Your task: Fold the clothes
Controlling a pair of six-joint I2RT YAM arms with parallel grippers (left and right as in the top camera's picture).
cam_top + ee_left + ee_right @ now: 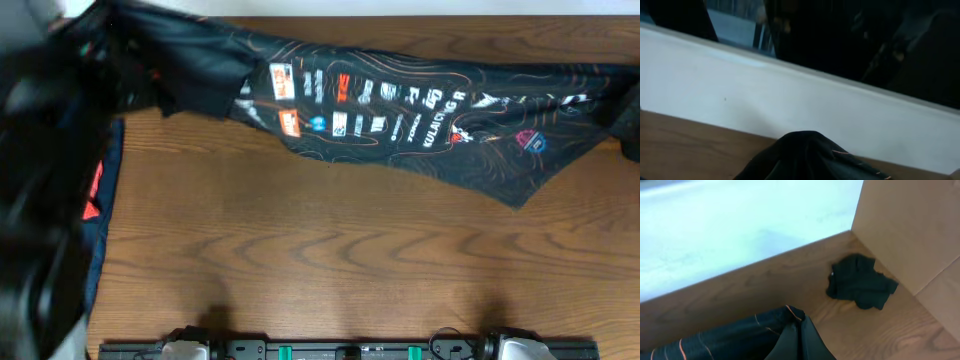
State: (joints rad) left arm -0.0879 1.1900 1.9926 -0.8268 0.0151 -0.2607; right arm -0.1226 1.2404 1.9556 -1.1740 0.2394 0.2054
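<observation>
Table (330,260): wood-grain, bore jersey (400,110) stretched in the air above it | room: white wall (715,225), brown panel (910,230), black scrap (860,282) in corner | left gripper, right gripper: closed, apparently on jersey

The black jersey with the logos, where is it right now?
In the overhead view the black jersey stretches in the air above the table, its left end near a red and navy top.

black base rail (350,351), green tabs, grey arm mounts (512,347).
</observation>
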